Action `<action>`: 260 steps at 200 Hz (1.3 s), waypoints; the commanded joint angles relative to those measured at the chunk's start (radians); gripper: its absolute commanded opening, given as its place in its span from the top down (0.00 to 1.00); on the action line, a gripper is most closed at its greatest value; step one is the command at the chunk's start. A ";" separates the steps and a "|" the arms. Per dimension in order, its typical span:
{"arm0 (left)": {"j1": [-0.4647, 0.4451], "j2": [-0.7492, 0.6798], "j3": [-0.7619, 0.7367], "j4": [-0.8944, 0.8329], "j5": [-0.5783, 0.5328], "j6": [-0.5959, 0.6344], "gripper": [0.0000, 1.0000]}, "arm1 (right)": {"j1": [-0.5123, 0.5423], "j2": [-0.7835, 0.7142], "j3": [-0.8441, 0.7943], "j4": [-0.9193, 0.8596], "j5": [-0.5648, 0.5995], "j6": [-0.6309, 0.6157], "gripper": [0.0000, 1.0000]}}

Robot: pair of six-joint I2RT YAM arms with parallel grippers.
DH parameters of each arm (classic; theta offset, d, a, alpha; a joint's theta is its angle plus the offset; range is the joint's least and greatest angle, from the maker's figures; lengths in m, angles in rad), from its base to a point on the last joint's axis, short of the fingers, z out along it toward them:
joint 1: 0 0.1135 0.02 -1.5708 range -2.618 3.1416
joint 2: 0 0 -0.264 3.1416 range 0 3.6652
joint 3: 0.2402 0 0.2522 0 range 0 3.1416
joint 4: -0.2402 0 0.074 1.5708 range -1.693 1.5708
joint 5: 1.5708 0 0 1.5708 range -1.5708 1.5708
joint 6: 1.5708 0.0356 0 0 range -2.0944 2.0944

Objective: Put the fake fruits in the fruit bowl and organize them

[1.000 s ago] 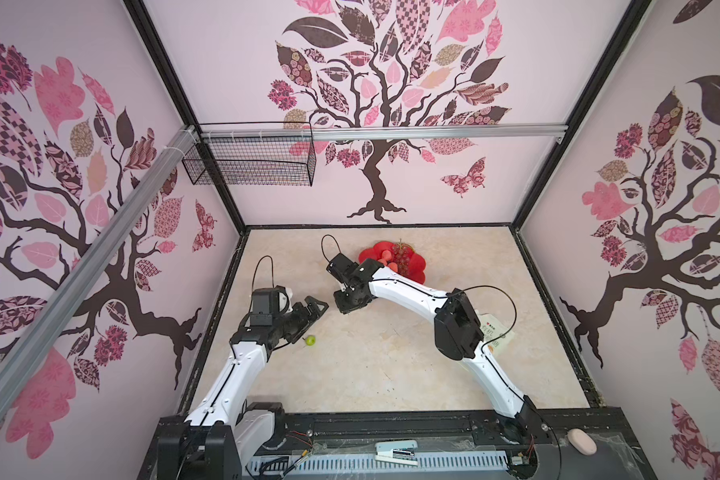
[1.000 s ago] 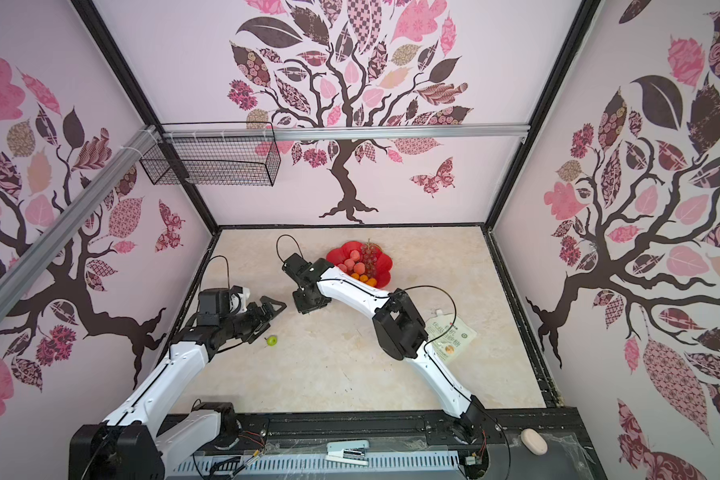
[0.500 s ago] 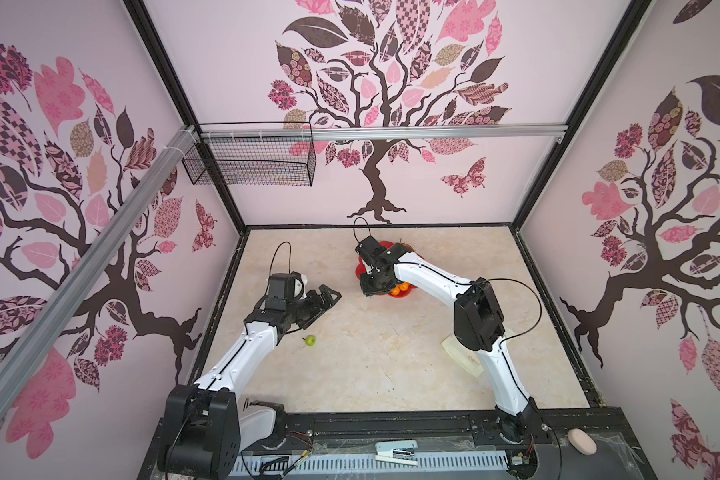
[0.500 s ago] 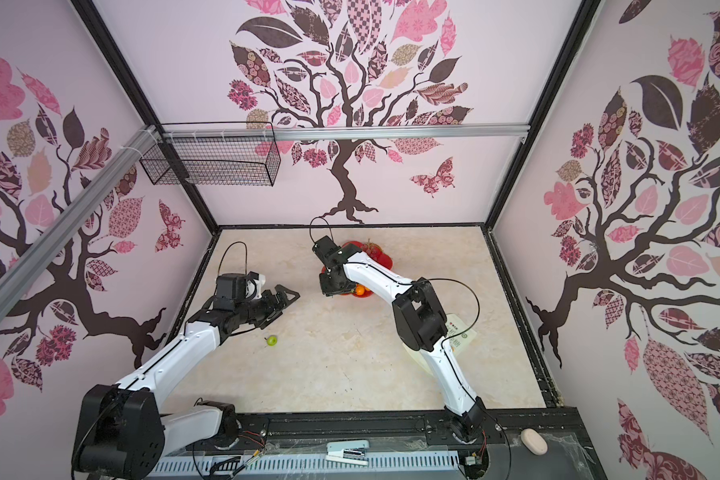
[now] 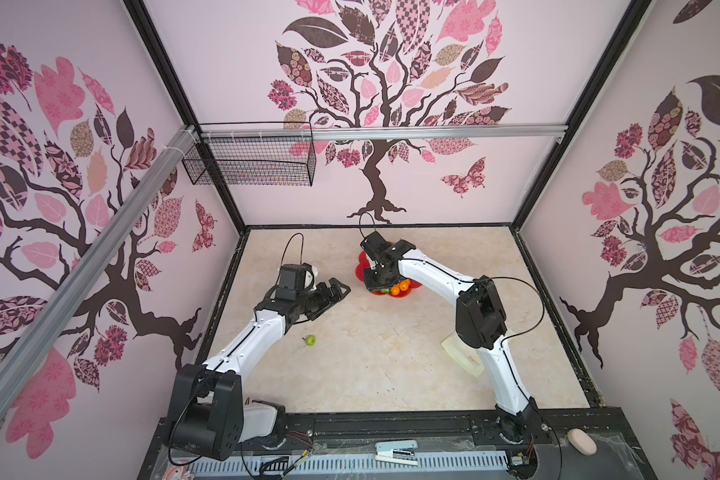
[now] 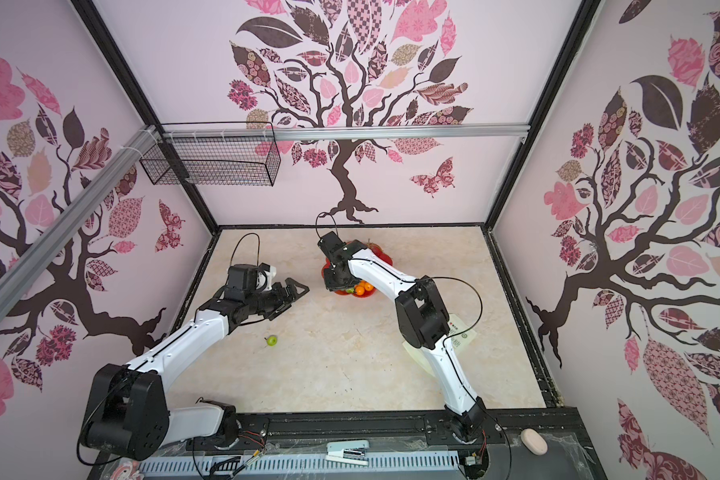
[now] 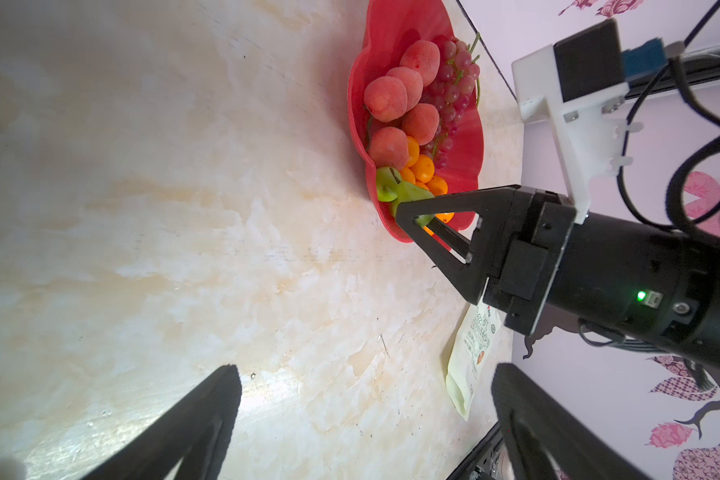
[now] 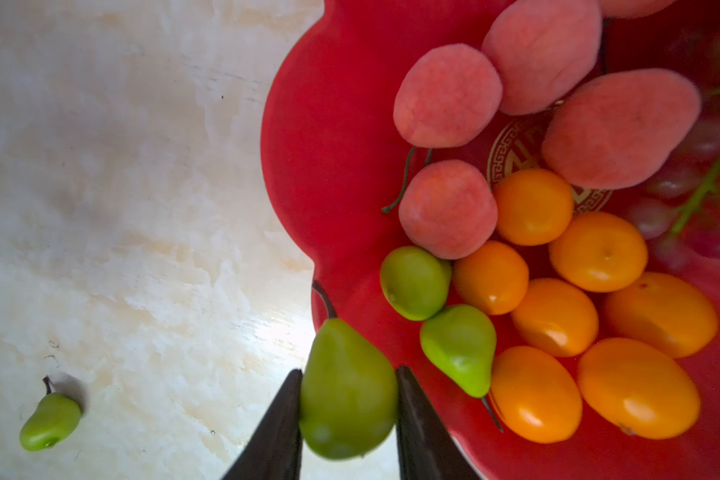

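The red fruit bowl (image 8: pixel 300 124) holds several peaches (image 8: pixel 447 95), several oranges (image 8: pixel 599 251), two green pears (image 8: pixel 460 347) and a grape bunch (image 7: pixel 454 83). My right gripper (image 8: pixel 348 371) is shut on a green pear (image 8: pixel 346 415), held over the bowl's near-left rim. In both top views this gripper (image 5: pixel 375 286) (image 6: pixel 335 286) covers much of the bowl (image 5: pixel 360 266) (image 6: pixel 385 257). Another green pear (image 5: pixel 309 340) (image 6: pixel 271 340) (image 8: pixel 51 422) lies loose on the table. My left gripper (image 5: pixel 335 296) (image 6: pixel 294 297) (image 7: pixel 364 374) hovers open and empty, left of the bowl (image 7: pixel 391 25).
A cream printed pouch (image 5: pixel 462 357) (image 7: pixel 472 353) lies under the right arm's elbow. A black wire basket (image 5: pixel 250 160) hangs on the back wall. A stapler (image 5: pixel 395 451) and a pink oval object (image 5: pixel 581 440) rest on the front ledge.
My right gripper has carried the green pear rightward from the bare table to the bowl's rim. The left gripper has shifted slightly right, staying open.
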 commanded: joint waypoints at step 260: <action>0.000 -0.127 0.029 -0.110 -0.081 0.051 0.02 | -0.031 0.041 0.174 -0.063 0.037 -0.018 0.53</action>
